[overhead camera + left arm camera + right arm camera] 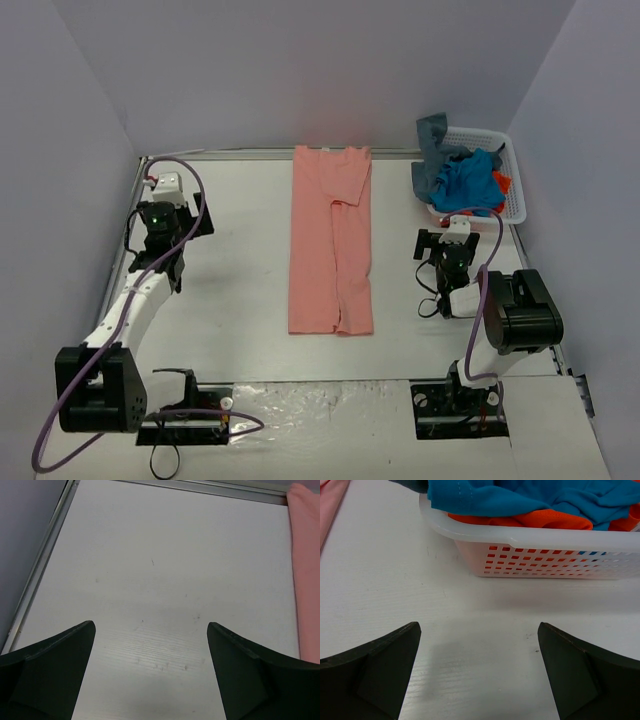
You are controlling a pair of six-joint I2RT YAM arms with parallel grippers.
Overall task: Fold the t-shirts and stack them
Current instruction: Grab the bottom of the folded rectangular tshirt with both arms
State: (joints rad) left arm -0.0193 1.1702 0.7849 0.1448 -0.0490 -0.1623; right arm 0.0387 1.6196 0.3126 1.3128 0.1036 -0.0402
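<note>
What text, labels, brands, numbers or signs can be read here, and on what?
No readable text anywhere. The salmon-pink t-shirt, the shirts in the white basket and the table are plain; any marking on the left arm or right arm is too small to read.

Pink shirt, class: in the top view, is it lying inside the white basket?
No, the pink shirt lies spread on the table, well apart from the basket at the far right.

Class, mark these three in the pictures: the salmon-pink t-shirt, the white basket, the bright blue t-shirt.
salmon-pink t-shirt (328,240), top view, middle of the cloth.
white basket (545,560), right wrist view, near lattice wall.
bright blue t-shirt (520,495), right wrist view, folds above the rim.
</note>
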